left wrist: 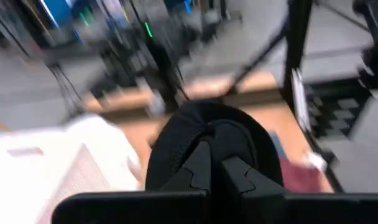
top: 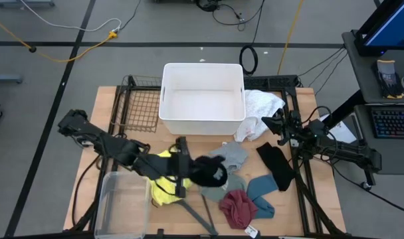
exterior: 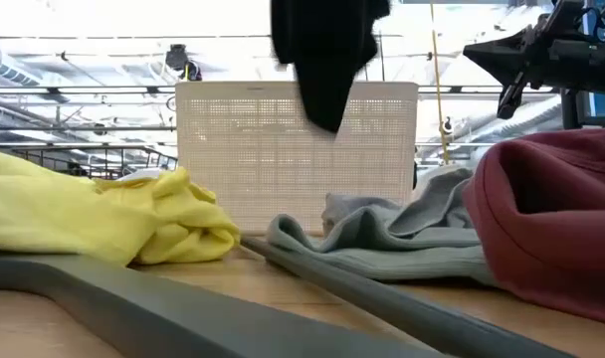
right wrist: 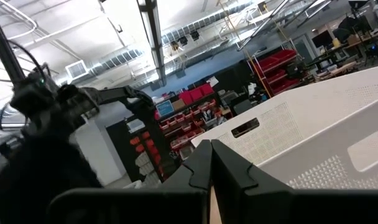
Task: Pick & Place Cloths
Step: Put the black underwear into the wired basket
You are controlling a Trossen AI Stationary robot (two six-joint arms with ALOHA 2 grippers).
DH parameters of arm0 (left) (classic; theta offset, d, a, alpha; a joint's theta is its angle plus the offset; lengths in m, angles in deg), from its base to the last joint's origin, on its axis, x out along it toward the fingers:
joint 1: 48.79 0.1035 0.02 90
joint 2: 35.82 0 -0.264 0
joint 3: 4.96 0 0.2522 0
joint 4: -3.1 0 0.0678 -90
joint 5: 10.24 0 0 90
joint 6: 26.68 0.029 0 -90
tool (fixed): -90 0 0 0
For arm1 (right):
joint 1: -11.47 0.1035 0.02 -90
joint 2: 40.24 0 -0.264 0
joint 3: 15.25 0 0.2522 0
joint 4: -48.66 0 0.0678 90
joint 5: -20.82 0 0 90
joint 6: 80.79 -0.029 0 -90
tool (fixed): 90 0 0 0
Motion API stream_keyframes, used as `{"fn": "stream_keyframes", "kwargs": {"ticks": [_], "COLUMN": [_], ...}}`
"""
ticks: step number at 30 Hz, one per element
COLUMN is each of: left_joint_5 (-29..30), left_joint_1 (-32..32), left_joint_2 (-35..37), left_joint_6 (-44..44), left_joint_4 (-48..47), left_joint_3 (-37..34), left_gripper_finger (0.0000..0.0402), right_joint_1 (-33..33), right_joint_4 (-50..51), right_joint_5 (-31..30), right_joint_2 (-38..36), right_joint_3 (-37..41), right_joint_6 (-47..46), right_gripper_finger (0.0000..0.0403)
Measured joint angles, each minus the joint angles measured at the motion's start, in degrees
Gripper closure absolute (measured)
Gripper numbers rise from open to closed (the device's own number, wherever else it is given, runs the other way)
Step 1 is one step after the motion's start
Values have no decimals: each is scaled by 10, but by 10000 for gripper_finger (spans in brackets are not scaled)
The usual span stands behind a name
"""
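At the lower middle of the high view, a maroon cloth and teal cloth lie on the wooden surface, a white tag below them too small to read. Just above, the left gripper has its fingers clamped on a black cloth, lifted over the yellow cloth and grey cloth. Right of centre lies a second black cloth. Higher right, the right gripper hovers, fingers together, beside the white cloth. Farthest, the white bin.
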Motion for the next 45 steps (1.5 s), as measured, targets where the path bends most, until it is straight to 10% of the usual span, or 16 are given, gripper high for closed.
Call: {"fn": "stream_keyframes", "kwargs": {"ticks": [9,17,34,45], "left_joint_5": [27,-102,-399,-425], "left_joint_1": [-5,-5,-5,-1], "left_joint_2": [6,6,6,6], "left_joint_6": [252,395,475,483], "left_joint_4": [220,404,559,557], "left_joint_3": [0,0,0,0], "left_gripper_finger": [401,401,402,402], "right_joint_1": [0,0,0,0], "right_joint_4": [0,0,0,0], "right_joint_5": [0,0,0,-3], "right_joint_2": [0,0,0,0], "right_joint_3": [0,0,0,0], "right_joint_6": [0,0,2,2], "right_gripper_finger": [403,403,403,403]}}
